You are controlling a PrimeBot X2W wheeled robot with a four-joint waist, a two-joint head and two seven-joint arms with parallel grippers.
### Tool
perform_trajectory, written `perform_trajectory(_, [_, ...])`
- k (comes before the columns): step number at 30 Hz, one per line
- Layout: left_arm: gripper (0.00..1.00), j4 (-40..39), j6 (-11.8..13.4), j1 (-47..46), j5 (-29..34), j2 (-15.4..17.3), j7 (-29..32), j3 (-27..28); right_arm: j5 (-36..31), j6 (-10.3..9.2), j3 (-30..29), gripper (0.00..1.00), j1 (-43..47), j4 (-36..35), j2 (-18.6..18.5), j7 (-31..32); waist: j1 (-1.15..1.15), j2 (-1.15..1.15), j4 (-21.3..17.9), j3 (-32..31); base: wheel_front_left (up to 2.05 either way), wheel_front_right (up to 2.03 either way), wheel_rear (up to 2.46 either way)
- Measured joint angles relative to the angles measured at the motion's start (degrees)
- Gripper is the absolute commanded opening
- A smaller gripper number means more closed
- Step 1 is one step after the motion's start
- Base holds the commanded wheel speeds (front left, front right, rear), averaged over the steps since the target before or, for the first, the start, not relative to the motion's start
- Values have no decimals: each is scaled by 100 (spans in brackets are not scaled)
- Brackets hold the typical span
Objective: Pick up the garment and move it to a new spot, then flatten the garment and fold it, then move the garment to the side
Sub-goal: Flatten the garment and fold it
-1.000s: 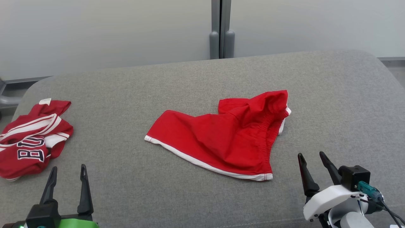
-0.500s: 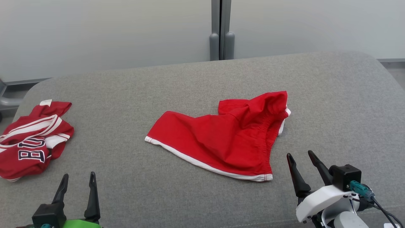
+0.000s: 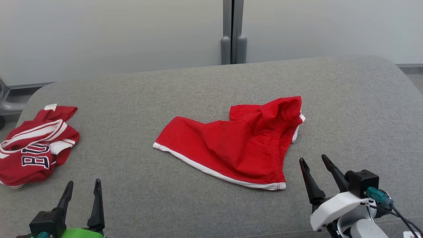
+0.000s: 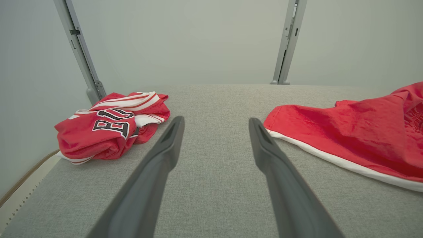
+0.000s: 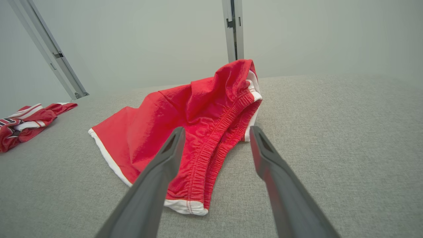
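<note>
The garment, a pair of red shorts (image 3: 231,145) with white trim, lies rumpled in the middle of the grey padded surface (image 3: 132,99). Its elastic waistband faces right and one leg is spread to the left. My right gripper (image 3: 313,158) is open, just right of the waistband's near corner and clear of the cloth. In the right wrist view the shorts (image 5: 185,122) lie ahead, slightly left of the open right gripper (image 5: 217,129). My left gripper (image 3: 84,182) is open near the front left edge. In its wrist view the left gripper (image 4: 216,119) points at bare fabric left of the shorts (image 4: 357,132).
A crumpled red jersey (image 3: 33,145) with white stripes and dark letters lies at the far left, also in the left wrist view as the jersey (image 4: 109,129). A pale wall with a grey post (image 3: 233,33) stands behind the surface. The surface's rounded corners fall away at both sides.
The left gripper has stayed nearly in place. The right gripper has moved a little left, nearer the shorts. The view has drifted slightly; the clothes lie as before.
</note>
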Motion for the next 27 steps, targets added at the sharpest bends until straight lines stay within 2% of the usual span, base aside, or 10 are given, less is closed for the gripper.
perform_trajectory(16, [100, -54, 52, 48, -65, 78, 5, -66, 44, 0, 62, 100, 2, -10, -14, 37, 0, 0, 2, 9, 0, 0, 0])
perform_trajectory(24, [100, 199, -11, -180, -192, 75, -59, -313, 237, -1, 471, 100, -12, 124, -64, 480, 0, 0, -60, 56, 0, 0, 0])
perform_trajectory(27, [100, 413, -75, -399, -271, 171, -68, -512, 246, -1, 608, 100, -91, 242, -114, 577, 0, 0, -97, 97, 0, 0, 0])
